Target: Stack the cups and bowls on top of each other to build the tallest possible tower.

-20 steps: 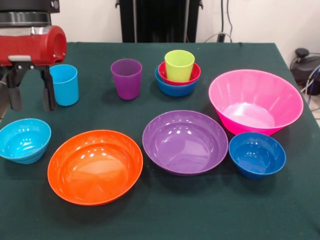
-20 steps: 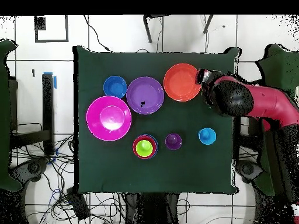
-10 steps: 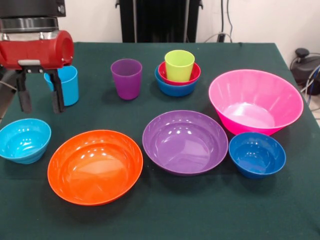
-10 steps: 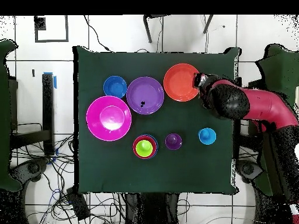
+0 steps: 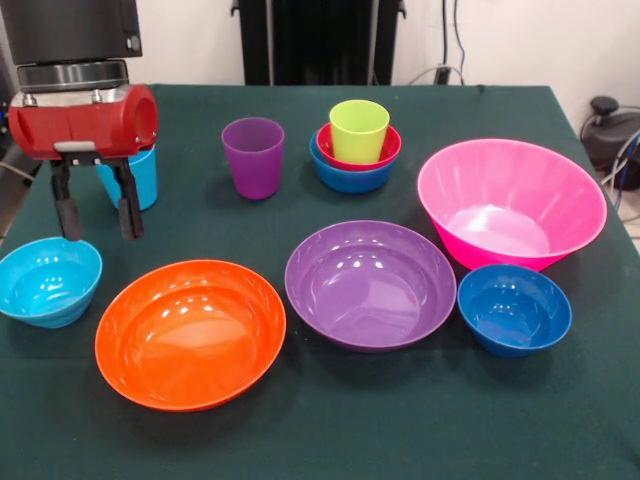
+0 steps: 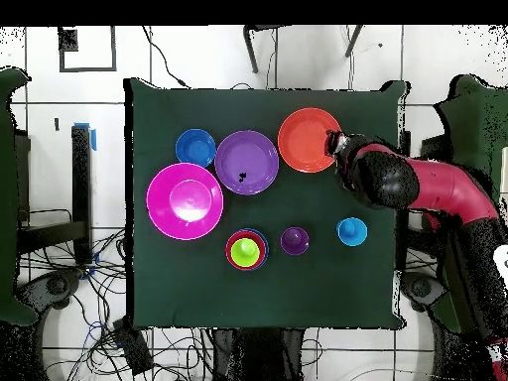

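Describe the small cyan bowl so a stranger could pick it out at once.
Start in the front view at the wide orange bowl. Just left of it, below the gripper with its open fingers, sits the small cyan bowl. It is the only light-blue bowl, empty.

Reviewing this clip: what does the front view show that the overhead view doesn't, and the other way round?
Only the front view shows the open claw above the cyan bowl, which the arm hides from above, and the stack's side: blue bowl, red bowl, green cup.

Only the overhead view shows the whole table, the floor cables and the red arm reaching in.

Both show the pink, purple, orange and dark blue bowls, and the purple and light blue cups.
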Available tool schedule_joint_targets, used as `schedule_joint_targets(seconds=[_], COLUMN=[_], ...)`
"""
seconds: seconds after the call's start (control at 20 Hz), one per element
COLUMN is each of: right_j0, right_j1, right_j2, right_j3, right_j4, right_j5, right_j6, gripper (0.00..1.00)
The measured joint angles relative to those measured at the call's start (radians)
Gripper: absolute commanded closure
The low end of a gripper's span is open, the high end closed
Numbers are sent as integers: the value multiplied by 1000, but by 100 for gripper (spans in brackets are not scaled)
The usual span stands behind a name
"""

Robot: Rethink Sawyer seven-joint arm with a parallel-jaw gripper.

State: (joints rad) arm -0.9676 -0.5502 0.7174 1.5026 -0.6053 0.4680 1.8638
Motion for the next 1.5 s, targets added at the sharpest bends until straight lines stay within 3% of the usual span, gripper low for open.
schedule_joint_targets(seconds=[1.5], right_j0=[-31], right_j1=[141], right_j2=[1], right_j3=[3], right_j4=[0], right_j5=[-4], right_j6=[0], gripper=[0])
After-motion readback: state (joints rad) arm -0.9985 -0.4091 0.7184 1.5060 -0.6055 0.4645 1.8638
